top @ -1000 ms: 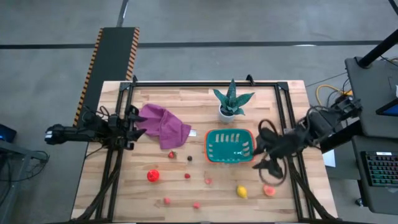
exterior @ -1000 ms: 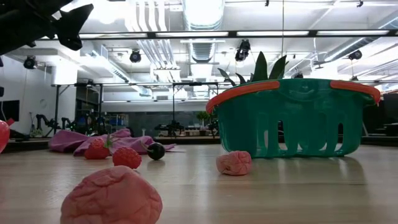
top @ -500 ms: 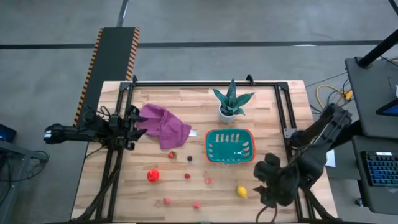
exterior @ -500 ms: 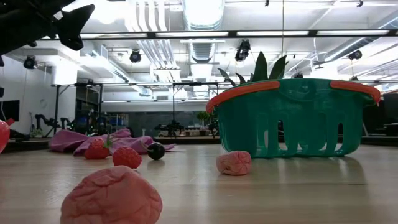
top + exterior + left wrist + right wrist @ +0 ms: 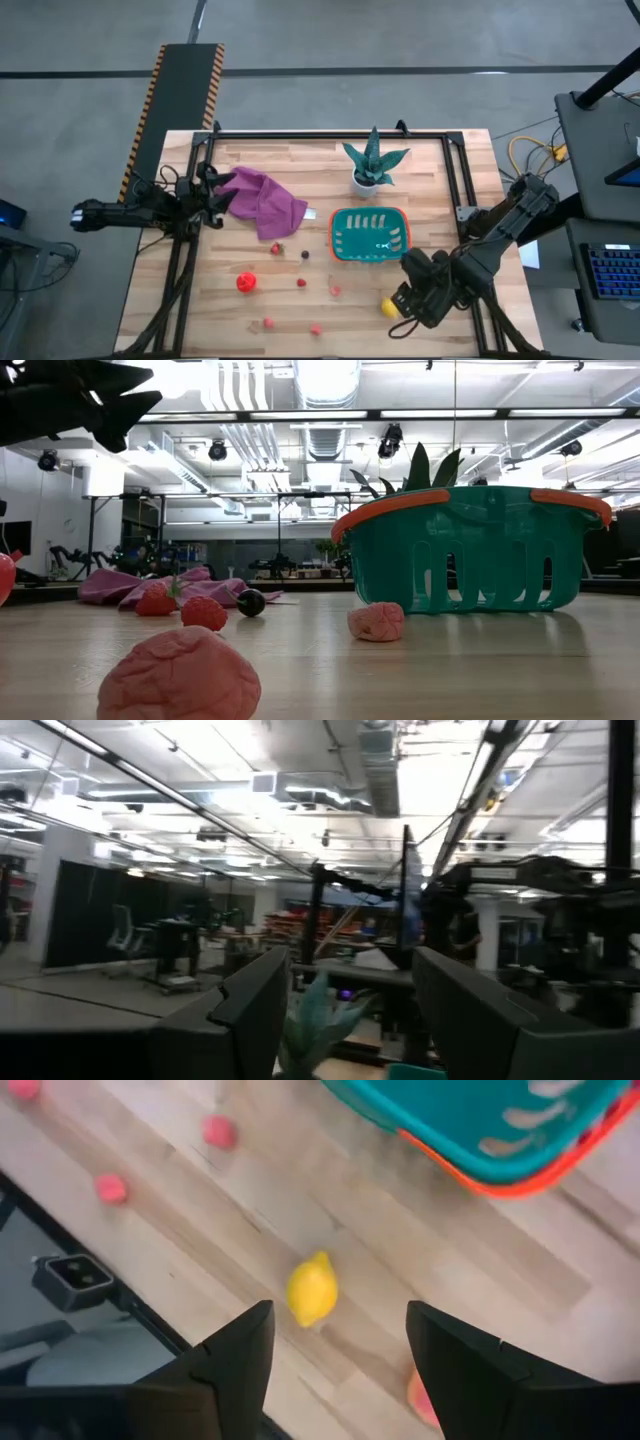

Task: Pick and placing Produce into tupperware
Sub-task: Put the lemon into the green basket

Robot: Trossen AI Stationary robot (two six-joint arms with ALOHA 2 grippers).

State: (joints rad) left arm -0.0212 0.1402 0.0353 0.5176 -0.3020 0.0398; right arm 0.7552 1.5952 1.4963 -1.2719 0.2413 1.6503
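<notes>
The teal-green rectangular plastic tub with an orange rim (image 5: 370, 235) sat on the wooden table (image 5: 430, 160), right of centre, and looked to hold no produce in the high view. All the small toy produce was outside the tub, on the table. A yellow lemon-shaped piece (image 5: 388, 307) lay near the tub's front right corner, toward the table's front edge. A small pale pink piece (image 5: 335, 291) lay just off the tub's front left corner. A dark round piece (image 5: 305, 254) and a red strawberry-like piece (image 5: 276, 248) lay left of the tub. A bigger red round piece (image 5: 246, 282) and a small red piece (image 5: 300, 283) lay farther left and forward of the tub. Two pink pieces (image 5: 268, 322) sat well forward of the tub by the table's front edge.

The right gripper (image 5: 412, 308) hovered just forward and right of the tub, above and beside the lemon-shaped piece. Its fingers (image 5: 232, 1365) were about half open, holding nothing; the lemon showed between them in the wrist view, below on the table.

A green spiky plant in a white pot (image 5: 371, 165) stood just behind the tub. A crumpled purple cloth (image 5: 262, 202) lay well left of the tub. The left gripper (image 5: 212, 193) waited at that cloth's left edge, raised off the table, fingers (image 5: 247, 1010) apart and empty.
</notes>
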